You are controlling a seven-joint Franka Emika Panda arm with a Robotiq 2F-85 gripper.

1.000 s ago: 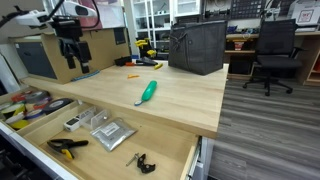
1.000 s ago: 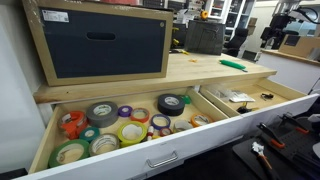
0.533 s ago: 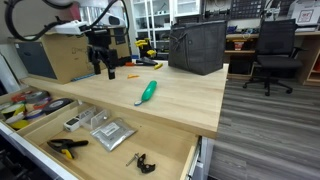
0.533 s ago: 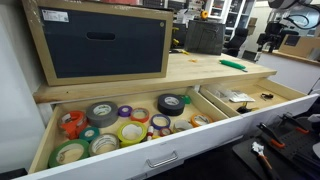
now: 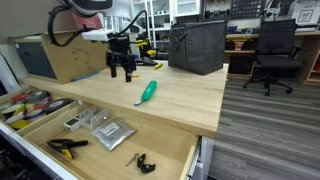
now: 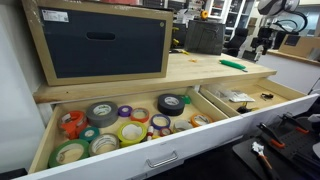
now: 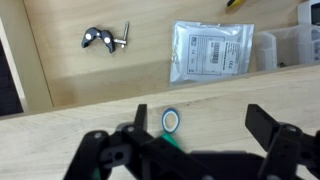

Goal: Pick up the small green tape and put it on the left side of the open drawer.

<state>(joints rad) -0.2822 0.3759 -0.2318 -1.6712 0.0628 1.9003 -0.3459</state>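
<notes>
The small green tape (image 7: 171, 121) shows in the wrist view as a tiny pale ring with a blue rim, lying on the tabletop against the end of a teal oblong. In an exterior view it is only a pale speck (image 5: 138, 102) at the oblong's near end. My gripper (image 5: 121, 66) hangs open and empty above the tabletop, behind and left of the oblong (image 5: 148, 91). In the wrist view the fingers (image 7: 205, 135) spread wide, with the tape near one finger. The open drawer (image 5: 110, 150) of pale wood lies below the table edge and also shows in the wrist view (image 7: 100, 70).
A cardboard box (image 5: 55, 60) and a dark bag (image 5: 197, 46) stand at the back of the table. The drawer holds a plastic bag (image 7: 210, 52), a black clamp (image 7: 97, 39) and pliers (image 5: 66, 146). Its other end (image 6: 60, 120) holds several tape rolls (image 6: 130, 131).
The arm has swung from over the cardboard box across the tabletop toward the teal oblong. The gripper stays open. Nothing on the table or in the drawer has moved.
</notes>
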